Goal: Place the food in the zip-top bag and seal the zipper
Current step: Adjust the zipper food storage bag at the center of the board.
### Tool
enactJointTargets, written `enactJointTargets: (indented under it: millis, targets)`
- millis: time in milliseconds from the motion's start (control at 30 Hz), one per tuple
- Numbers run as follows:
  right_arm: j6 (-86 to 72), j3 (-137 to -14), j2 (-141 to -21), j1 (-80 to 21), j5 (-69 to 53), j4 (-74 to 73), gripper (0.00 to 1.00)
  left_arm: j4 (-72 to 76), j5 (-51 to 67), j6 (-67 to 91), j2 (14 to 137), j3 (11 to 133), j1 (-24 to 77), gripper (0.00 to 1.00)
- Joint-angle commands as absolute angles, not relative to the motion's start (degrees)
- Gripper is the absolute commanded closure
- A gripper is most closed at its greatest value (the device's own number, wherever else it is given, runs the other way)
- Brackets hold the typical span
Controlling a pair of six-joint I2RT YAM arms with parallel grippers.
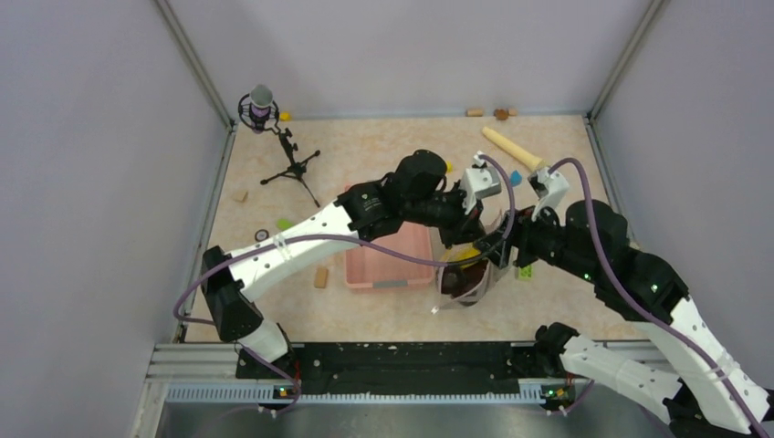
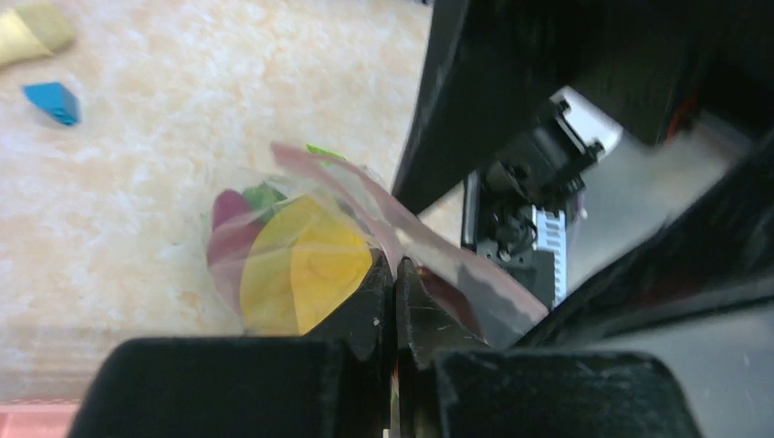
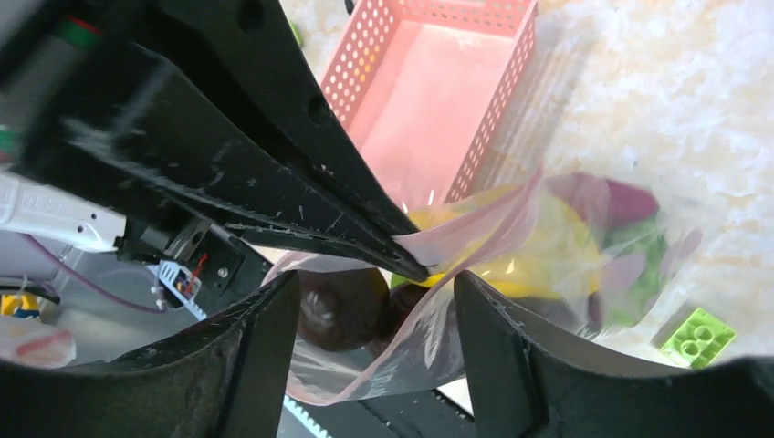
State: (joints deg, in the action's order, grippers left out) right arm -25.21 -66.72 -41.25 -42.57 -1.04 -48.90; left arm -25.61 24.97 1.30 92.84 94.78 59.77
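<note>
left end effector pinching zipper | right end effector spread, astride zip-top bag | yellow fruit inside

Pink basket just beside bag

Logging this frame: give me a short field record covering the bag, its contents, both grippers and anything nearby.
bag: clear zip-top bag, held at its zipper edge, beside the pink basket
contents: yellow fruit, magenta sweet potato, dark brown pieces, green piece
left gripper: shut, pinching the zipper
right gripper: open, jaws either side of the bag's edge, not gripping
basket: no food visible in it
seal: cannot tell
nearby: green brick on the table by the bag
</note>
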Motion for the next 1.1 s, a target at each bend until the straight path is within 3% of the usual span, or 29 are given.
enactJointTargets:
  millis: [0, 167, 433, 767, 1067]
  targets:
    - [-21.56, -66.98, -36.39, -42.47, 2.25, -43.4, 0.36, -19.86, 37.9, -4.75, 87.08, 90.08, 57.84, 1.0]
    - [-19.61, -68.34, -35.42, -42.49, 6.7, -47.66, 0.35, -19.6, 44.29, -6.45, 86.29, 89.55, 54.8, 1.0]
    - [-16.51, -62.8, -35.31, -42.58, -5.97, -42.22, 0.35, -24.96, 60.82, -25.42, 83.22, 85.5, 48.17, 1.0]
    - [-7.77, -54.04, -34.95, -42.53, -15.02, -32.74, 0.32, -37.95, 64.25, -41.02, 82.63, 85.43, 46.93, 1.0]
    - [-5.83, -51.77, -37.05, -42.51, -26.59, -28.01, 0.32, -39.72, 65.5, -41.3, 83.81, 86.19, 46.93, 1.0]
